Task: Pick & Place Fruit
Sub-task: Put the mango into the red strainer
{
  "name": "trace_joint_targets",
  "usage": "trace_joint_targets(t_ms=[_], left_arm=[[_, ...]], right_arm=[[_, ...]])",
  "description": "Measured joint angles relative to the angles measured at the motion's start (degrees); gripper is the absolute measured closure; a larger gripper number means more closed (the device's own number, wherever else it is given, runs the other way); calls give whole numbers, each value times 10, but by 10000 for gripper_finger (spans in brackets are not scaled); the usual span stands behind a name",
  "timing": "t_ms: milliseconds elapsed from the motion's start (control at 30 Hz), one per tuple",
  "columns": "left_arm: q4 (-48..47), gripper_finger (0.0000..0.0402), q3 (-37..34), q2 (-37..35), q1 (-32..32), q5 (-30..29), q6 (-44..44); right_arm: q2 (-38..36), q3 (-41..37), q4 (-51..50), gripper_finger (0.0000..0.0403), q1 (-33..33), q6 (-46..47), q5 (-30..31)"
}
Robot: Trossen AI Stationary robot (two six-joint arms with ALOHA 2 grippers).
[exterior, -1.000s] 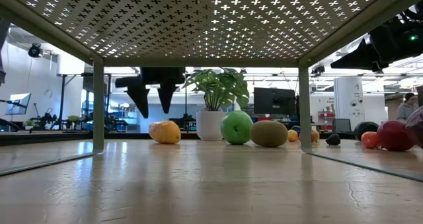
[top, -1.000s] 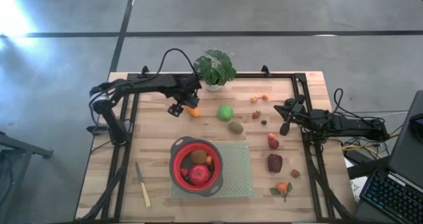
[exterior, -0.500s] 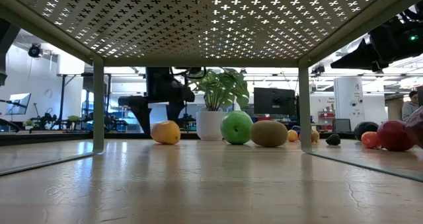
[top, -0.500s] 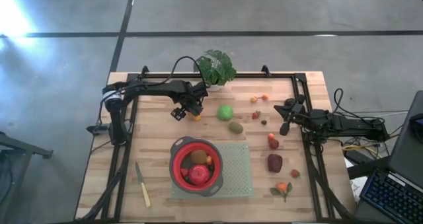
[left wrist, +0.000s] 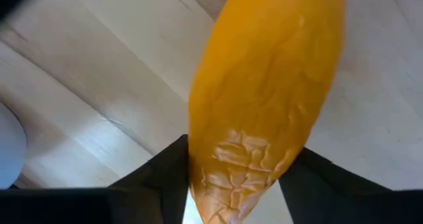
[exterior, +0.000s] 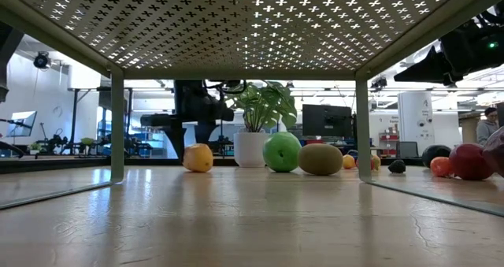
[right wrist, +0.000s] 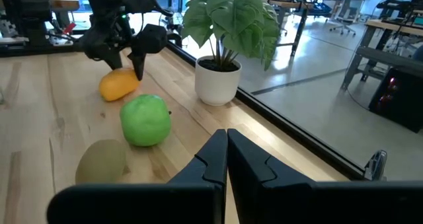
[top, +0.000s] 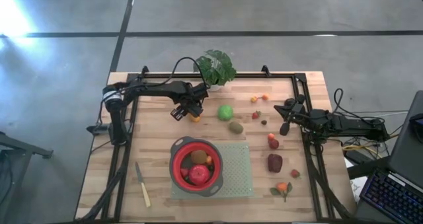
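Observation:
The orange elongated fruit lies on the wooden table at the far left, in front of the potted plant. My left gripper stands over it, pointing steeply down, shut on the fruit. The green ball and a brown kiwi lie to its right. A red bowl at the near middle holds a red apple and other pieces. My right gripper waits shut over the table's right edge. My left gripper pinches the orange fruit between its two fingers, one on each long side, near one end. The fingers come from above, pointing down, and lie across the fruit. The fruit still rests on the table.
The bowl stands on a green mat. A pale-handled knife lies at the near left. A dark-red lump and small red and orange pieces lie at the right. A black frame runs around the table.
My left gripper has sunk toward the table and gone a little toward the right, onto the orange fruit, rolling as it went. Its fingers stood wide on either side of the fruit half a second ago and have since narrowed onto it. The fruit stays on the table.

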Motion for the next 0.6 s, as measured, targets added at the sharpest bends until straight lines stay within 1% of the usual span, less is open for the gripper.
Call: trace_joint_targets(t_ms=[100,200,300,400,533,600], left_arm=[[0,218,0,0,0,0,-3],[0,211,0,0,-1,-2,-19],[-12,206,8,-1,-4,-3,-59],[-46,209,40,-3,-5,-3,-102],[-122,213,105,-10,-5,2,-179],[-170,212,141,-18,-5,19,-218]], right_arm=[[0,0,0,394,0,0,0],[0,0,0,394,0,-1,0],[0,0,0,394,0,0,0],[0,0,0,394,0,0,0],[0,0,0,394,0,0,0],[0,0,0,394,0,-1,0]])
